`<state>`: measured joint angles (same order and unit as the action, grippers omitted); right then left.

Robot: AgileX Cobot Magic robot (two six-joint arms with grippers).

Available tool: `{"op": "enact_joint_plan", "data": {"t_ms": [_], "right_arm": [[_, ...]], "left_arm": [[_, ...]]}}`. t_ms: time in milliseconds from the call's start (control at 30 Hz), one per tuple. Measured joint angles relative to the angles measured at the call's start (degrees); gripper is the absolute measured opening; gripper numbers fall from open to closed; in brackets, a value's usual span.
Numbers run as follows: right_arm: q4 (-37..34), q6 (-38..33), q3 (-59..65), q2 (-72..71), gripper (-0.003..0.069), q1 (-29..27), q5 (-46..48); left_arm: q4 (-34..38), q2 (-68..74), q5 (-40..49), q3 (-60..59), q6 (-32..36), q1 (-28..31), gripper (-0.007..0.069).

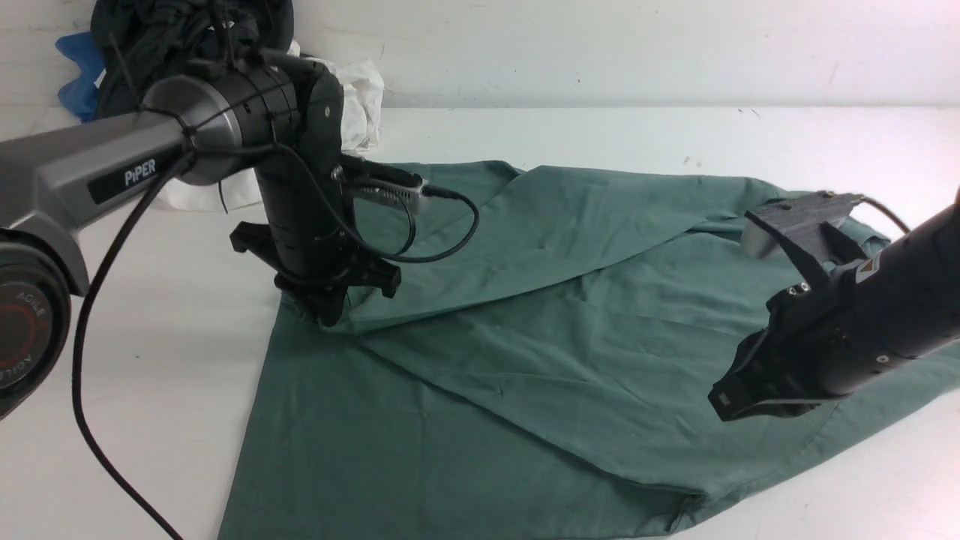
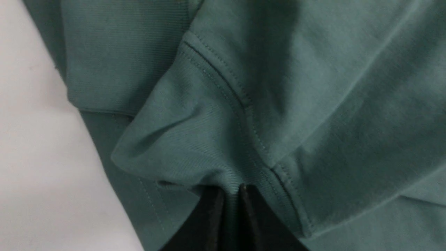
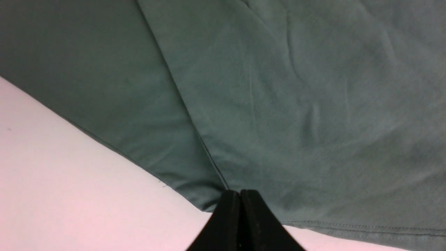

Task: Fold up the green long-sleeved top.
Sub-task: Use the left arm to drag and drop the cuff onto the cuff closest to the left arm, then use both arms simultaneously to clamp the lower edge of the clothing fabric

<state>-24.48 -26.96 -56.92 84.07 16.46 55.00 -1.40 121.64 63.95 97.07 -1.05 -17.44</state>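
Where ribbing bunched, pinched top (image 2: 313,87) in left claw (image 2: 230,188).
Had right claw (image 3: 240,191) shut, empty; judged soft, light, best gripped at hems.

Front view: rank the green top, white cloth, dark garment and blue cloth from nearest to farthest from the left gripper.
1. green top: its left edge is pinched in the jaws of the left gripper.
2. white cloth: behind the gripper, at the back.
3. dark garment: back left, atop the pile.
4. blue cloth: far back-left, just beyond the dark garment.
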Motion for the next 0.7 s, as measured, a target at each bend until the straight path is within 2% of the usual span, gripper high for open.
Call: {"op": "enact_joint_plan", "data": {"t_ms": [100,200,233,267,333,367,433,600,633,667,700], "right_arm": [[-0.1,0.0,0.0,0.0,-0.0014,0.0,0.1],[-0.1,0.0,0.0,0.0,-0.0014,0.0,1.5],[0.0,0.0,0.0,0.0,-0.0014,0.0,1.7],[0.0,-0.3,0.0,0.0,-0.0014,0.0,2.5],[0.0,-0.6,0.0,0.0,-0.0014,0.0,3.0],[0.0,-1.0,0.0,0.0,-0.0014,0.0,3.5],[0.0,-1.3,0.0,0.0,-0.0014,0.0,3.9],[-0.3,-1.6,0.0,0.0,-0.0014,0.0,4.6],[-0.3,-1.7,0.0,0.0,-0.0014,0.0,4.7],[-0.3,-1.7,0.0,0.0,-0.0014,0.0,4.8],[-0.3,-1.8,0.0,0.0,-0.0014,0.0,4.8]], "left_arm": [[-1.2,0.0,-0.7,0.0,0.3,0.0,0.0064],[-2.3,-2.4,0.7,0.7,1.8,0.0,0.0151],[-2.3,-2.7,0.9,0.7,1.9,0.0,0.0158],[-2.2,-5.4,2.6,0.7,2.4,0.0,0.0221],[-1.9,-7.3,4.0,0.7,2.8,0.0,0.026],[-1.1,-10.6,5.2,0.7,3.5,0.0,0.0323],[0.4,-14.5,5.2,-1.0,4.3,-0.1,0.0389],[0.9,-21.2,5.3,-12.6,6.6,-1.7,0.0433],[0.9,-22.6,5.3,-20.0,8.6,-2.7,0.0435],[0.9,-22.9,5.3,-20.9,9.4,-3.0,0.0435],[0.9,-23.8,5.2,-26.8,12.5,-4.0,0.0436]]}}
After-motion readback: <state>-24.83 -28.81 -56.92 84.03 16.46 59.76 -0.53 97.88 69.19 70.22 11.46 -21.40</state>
